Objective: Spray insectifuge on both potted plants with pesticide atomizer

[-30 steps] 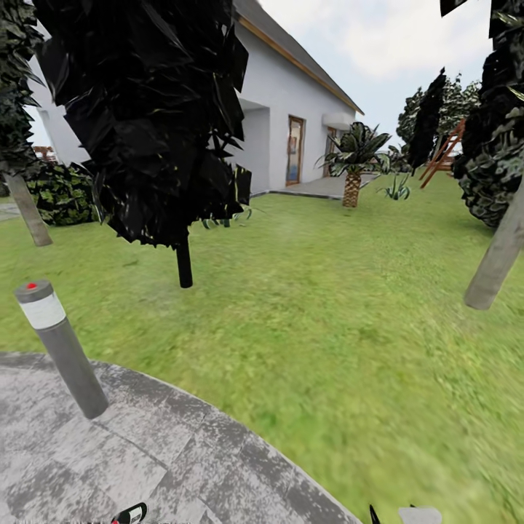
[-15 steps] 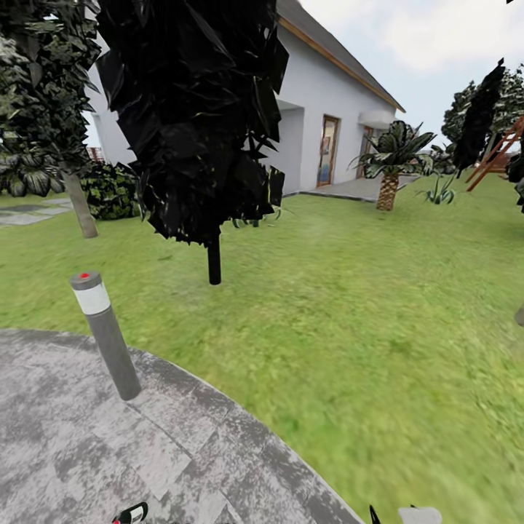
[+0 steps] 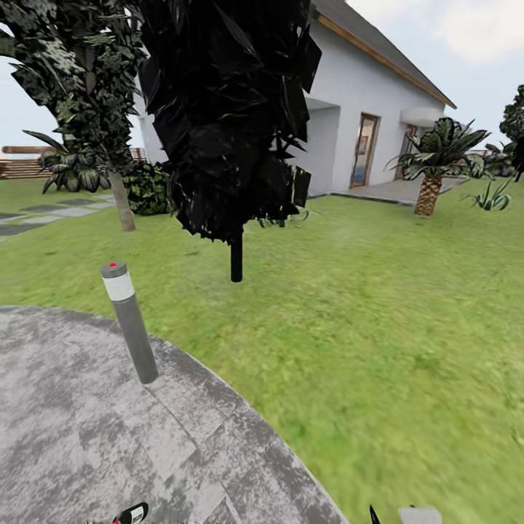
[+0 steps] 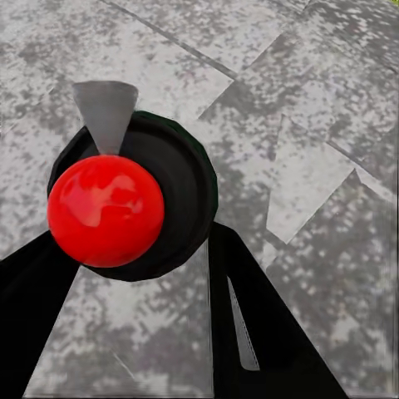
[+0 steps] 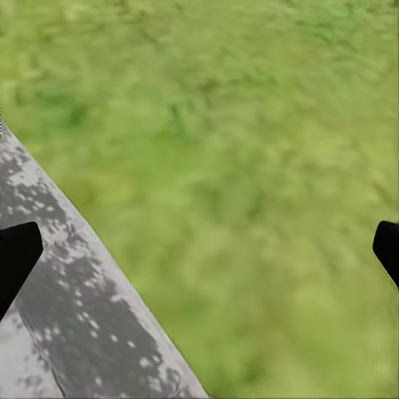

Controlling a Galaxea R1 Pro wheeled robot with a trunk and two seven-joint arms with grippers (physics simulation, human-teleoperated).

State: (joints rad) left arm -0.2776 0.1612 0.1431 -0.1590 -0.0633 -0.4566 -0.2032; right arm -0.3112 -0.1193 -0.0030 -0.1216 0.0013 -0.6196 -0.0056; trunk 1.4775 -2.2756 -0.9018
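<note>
Green lawn (image 3: 378, 327) of the garden runs far back to a white house (image 3: 378, 109), with a big dark tree (image 3: 225, 109) mid-left and the round grey patio (image 3: 73, 437) near left. A bollard lamp (image 3: 131, 327) stands at the patio's edge. The step looks like travelling to find the potted plants, so swing the base well wide of the lamp and grip the bottle firmly. The left wrist view adds what the head view barely catches: the pesticide atomizer (image 4: 179, 179), dark and red-capped, apparently clenched in the left end effector (image 4: 141, 249). The right wrist view shows the right end effector (image 5: 201, 253) released, empty, over the patio's edge and the grass.
</note>
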